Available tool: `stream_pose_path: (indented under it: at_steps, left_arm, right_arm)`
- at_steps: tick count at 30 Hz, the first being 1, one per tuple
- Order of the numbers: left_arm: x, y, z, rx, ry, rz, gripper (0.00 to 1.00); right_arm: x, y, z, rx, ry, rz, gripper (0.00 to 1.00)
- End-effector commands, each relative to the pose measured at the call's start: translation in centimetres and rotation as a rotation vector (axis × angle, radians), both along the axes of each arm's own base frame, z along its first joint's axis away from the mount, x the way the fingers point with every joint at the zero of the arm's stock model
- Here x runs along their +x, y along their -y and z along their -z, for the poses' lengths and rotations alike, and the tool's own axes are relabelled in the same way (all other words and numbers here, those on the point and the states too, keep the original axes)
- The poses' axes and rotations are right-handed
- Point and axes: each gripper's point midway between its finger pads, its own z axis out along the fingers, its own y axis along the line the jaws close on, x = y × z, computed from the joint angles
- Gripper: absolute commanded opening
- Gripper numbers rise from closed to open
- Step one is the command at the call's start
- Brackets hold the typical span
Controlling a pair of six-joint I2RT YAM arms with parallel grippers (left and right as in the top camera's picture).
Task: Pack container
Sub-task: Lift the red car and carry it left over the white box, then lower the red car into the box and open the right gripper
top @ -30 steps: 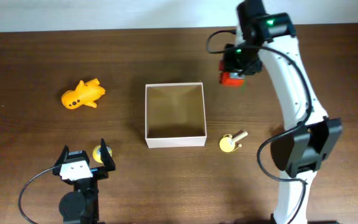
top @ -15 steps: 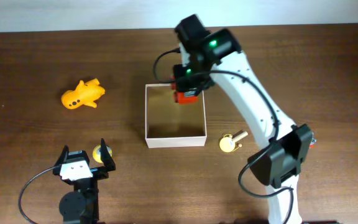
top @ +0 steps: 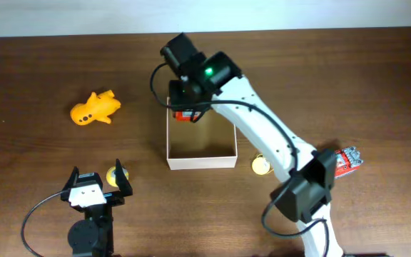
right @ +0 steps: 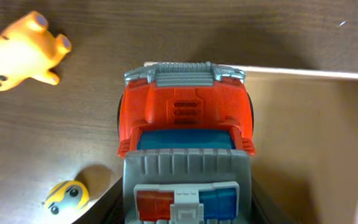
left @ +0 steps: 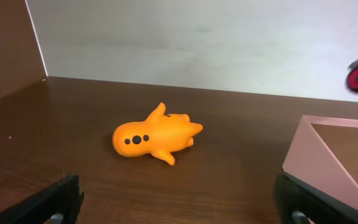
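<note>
The container [top: 201, 162], a square white-walled box with a brown inside, sits mid-table. My right gripper [top: 186, 108] hangs over its rear-left corner, shut on a red toy car [top: 185, 115]. In the right wrist view the red and grey car [right: 185, 118] fills the gripper [right: 185, 202], straddling the container's white rim [right: 303, 74]. My left gripper [top: 97, 178] rests open near the front left. In its wrist view the gripper [left: 179, 208] holds nothing, and the container's wall [left: 319, 165] shows at the right.
An orange animal toy [top: 95, 108] [left: 156, 134] [right: 17, 59] lies left of the container. A small yellow toy [top: 112, 176] [right: 67, 196] sits beside the left gripper's right finger. Another yellow toy [top: 261, 166] lies right of the container, and a red-and-white item [top: 347, 160] lies further right.
My right arm has swung left with the car, from beyond the container's rear-right corner to above its rear-left corner. The left arm has not moved.
</note>
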Motion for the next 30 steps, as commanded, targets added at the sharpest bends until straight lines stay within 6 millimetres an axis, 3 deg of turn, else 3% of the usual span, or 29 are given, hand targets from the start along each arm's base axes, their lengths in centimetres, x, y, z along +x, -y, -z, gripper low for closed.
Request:
stream_pose_path:
  at_steps: [1,7,16,30]
  left_arm:
    - [0.0,0.0,0.0,0.015,-0.001,0.003,0.99]
    - [0.0,0.0,0.0,0.015,-0.001,0.003,0.99]
    - [0.0,0.0,0.0,0.015,-0.001,0.003,0.99]
    - [0.0,0.0,0.0,0.015,-0.001,0.002,0.99]
  right_arm:
    - [0.4,-0.8,2.7,-0.037,-0.025,0.05,0.39]
    - [0.5,-0.6,4.6,-0.075,-0.046,0.065,0.39]
    - [1.1,0.0,4.6,-0.112,-0.014,0.084,0.39]
    - [-0.1,-2.0,6.9,-0.095,-0.067,0.046,0.39]
